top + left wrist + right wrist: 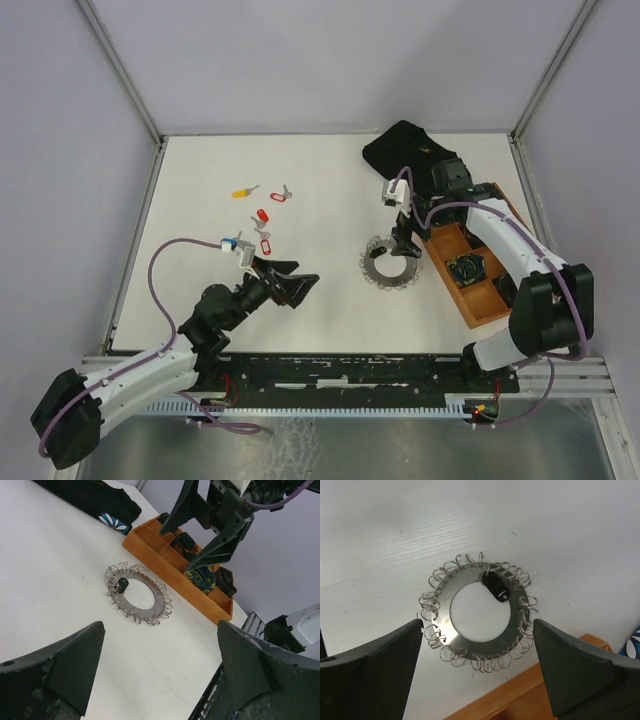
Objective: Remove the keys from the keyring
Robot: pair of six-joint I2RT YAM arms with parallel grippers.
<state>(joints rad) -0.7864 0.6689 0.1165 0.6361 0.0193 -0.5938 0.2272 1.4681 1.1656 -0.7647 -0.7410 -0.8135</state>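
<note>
On your far left the left end effector (300,290) sits well above the worktop (330,190), jaws wide apart and empty, facing toward the keyring. Just beyond it a scatter of loose keys (262,215) lies on the white surface, a yellow-headed one (241,191) farthest back and red-headed ones nearer, all well apart from the ring, so most of the job looks done. Moving right, the keyring (465,577) lies flat on the worktop just beside the wooden tray (447,283), and one black-headed key (495,587) is still hooked to a small wire loop on its rim. The right end effector (477,670) hangs directly above the ring, jaws spread with nothing between them. You seem to be at the approach for this last key. The next move likely calls for bringing the right end effector down to pinch the black head, while the left one comes across to pin the ring flat, since the light ring may slide or lift as you work the key off its loop.
</note>
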